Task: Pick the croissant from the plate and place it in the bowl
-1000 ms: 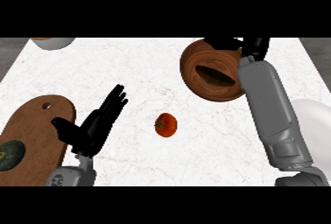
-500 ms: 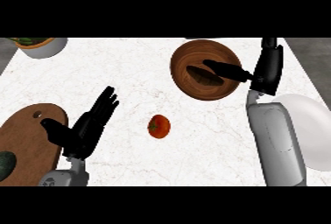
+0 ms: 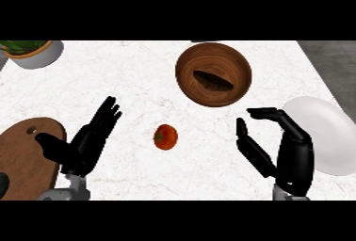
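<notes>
Near left, over the edge of a brown cutting board (image 3: 28, 155): left hand (image 3: 82, 145), fingers straight and spread, pointing far-right, holding nothing. Near right: right hand (image 3: 287, 147), fingers bent but apart from the thumb, an open gap between them, nothing held. Just right of that hand, partly behind it: white plate (image 3: 325, 134), bare on the part that shows. Between the two hands, on the white marble counter (image 3: 132, 84): a red tomato (image 3: 165, 137), apart from both. Farther off, right of centre: brown wooden bowl (image 3: 214, 74), with the croissant (image 3: 213, 81) lying dark inside it. Croissant well beyond the right hand, far and left of its fingertips, not touching. Far left corner: a grey pot (image 3: 35, 55) with a green plant, cut by the edge.
</notes>
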